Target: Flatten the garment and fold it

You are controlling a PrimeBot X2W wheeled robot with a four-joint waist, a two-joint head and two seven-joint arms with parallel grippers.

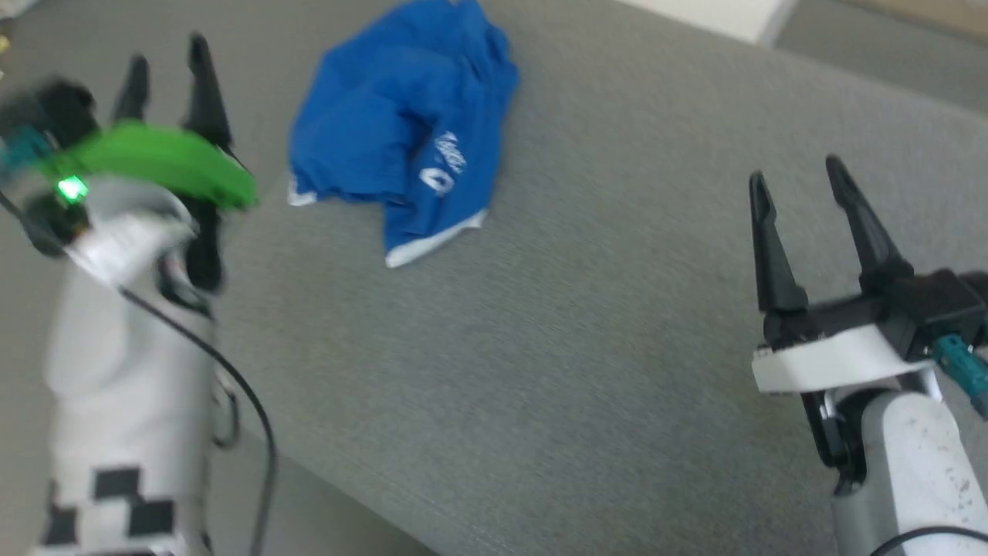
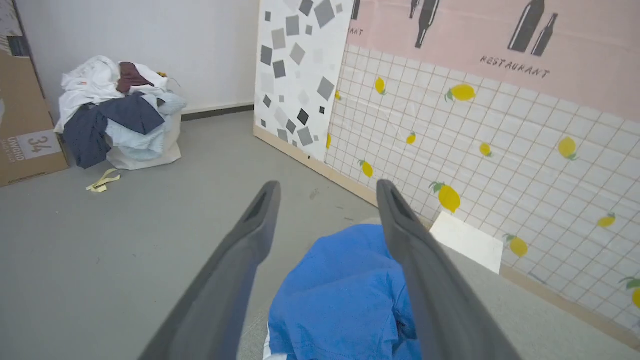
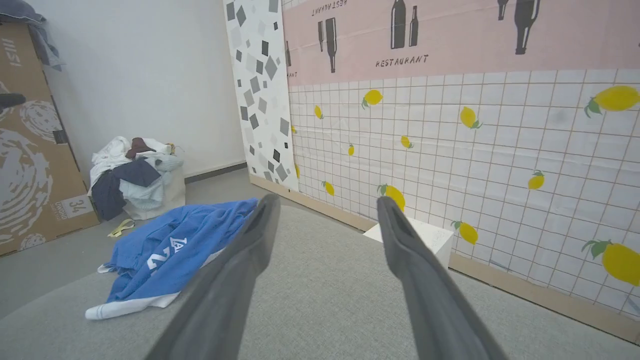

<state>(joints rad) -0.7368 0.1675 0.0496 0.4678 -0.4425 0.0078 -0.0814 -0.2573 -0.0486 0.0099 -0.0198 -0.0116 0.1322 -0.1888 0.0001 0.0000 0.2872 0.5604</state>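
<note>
The garment (image 1: pixel 401 131) is a crumpled heap of bright blue shorts with white hem trim and white lettering, lying on the grey table (image 1: pixel 587 347) toward its far left. My left gripper (image 1: pixel 168 63) hovers open to the left of the heap, nothing between its fingers. In the left wrist view the garment (image 2: pixel 340 300) sits low between and beyond the open left gripper (image 2: pixel 327 192). My right gripper (image 1: pixel 799 174) stands open well to the right of the heap, empty. From the right wrist the garment (image 3: pixel 165 255) lies off to the left of the right gripper (image 3: pixel 325 205).
A white bin heaped with clothes (image 2: pixel 120 115) stands on the floor by the far wall, beside a cardboard box (image 2: pixel 25 125). A lemon-patterned tiled panel (image 3: pixel 475 165) runs along the table's far side, with a small white block (image 3: pixel 425 237) at its foot.
</note>
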